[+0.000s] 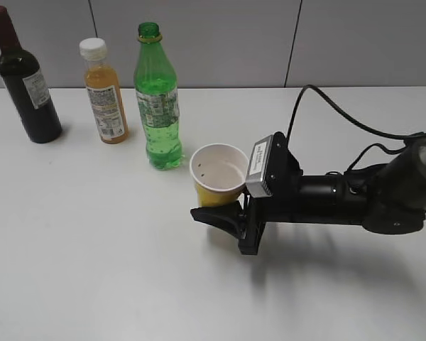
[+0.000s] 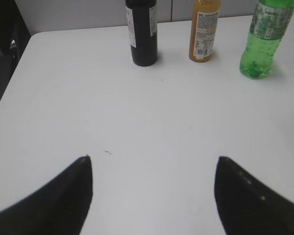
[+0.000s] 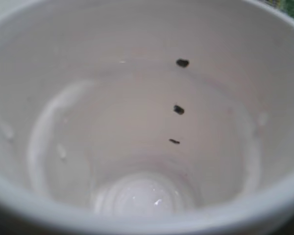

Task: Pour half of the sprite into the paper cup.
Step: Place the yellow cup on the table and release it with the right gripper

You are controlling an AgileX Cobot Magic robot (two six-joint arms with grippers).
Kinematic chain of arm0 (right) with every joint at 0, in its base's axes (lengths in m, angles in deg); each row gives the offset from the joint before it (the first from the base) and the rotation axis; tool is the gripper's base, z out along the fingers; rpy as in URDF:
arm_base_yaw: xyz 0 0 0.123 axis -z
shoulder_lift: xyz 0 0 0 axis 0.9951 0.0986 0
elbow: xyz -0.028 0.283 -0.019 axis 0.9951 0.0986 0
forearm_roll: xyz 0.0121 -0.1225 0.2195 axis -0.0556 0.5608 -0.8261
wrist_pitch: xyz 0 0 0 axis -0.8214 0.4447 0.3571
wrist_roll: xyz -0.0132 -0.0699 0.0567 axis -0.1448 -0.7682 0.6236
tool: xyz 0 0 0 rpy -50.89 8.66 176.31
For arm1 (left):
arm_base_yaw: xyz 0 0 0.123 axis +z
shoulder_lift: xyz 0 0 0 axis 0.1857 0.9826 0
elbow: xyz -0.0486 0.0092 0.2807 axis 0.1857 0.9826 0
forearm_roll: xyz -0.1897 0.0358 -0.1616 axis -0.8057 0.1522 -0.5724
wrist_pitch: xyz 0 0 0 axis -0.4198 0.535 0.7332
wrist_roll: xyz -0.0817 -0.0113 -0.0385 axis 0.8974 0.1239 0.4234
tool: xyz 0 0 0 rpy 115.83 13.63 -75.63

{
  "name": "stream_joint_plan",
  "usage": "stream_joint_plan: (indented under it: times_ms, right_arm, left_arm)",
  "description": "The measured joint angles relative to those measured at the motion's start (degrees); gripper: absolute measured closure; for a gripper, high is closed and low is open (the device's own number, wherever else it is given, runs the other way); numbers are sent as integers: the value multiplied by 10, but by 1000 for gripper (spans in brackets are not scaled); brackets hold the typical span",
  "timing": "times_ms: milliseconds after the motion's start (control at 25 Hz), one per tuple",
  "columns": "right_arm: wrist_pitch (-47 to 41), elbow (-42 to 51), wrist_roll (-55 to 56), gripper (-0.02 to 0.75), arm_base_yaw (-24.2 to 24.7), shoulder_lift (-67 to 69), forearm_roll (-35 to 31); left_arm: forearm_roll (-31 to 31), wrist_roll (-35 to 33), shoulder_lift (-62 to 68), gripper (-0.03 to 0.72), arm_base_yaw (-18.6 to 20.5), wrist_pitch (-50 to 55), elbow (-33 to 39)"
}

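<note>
Sprite stands capped just behind the paper cup: smooth, fairly heavy, best taken at its labelled waist. Right tool clamps the cup; left tool gapes empty.

Bottle labels too small, blurred; nothing legible.

The capped green sprite stands upright just behind the tilted, empty yellow paper cup.
</note>
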Motion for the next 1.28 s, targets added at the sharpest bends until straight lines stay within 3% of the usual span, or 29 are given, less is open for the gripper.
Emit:
stream_joint_plan:
  times_ms: [400, 1080, 1280]
  right_arm:
    - [-3, -49, 27, 293, -32, 40, 19]
    - [-35, -112, 59, 293, -41, 92, 46]
    - [-52, -139, 95, 293, -41, 103, 104]
  left_arm:
    - [0, 0, 0, 99, 0, 0, 0]
    - [0, 0, 0, 99, 0, 0, 0]
    - [0, 0, 0, 99, 0, 0, 0]
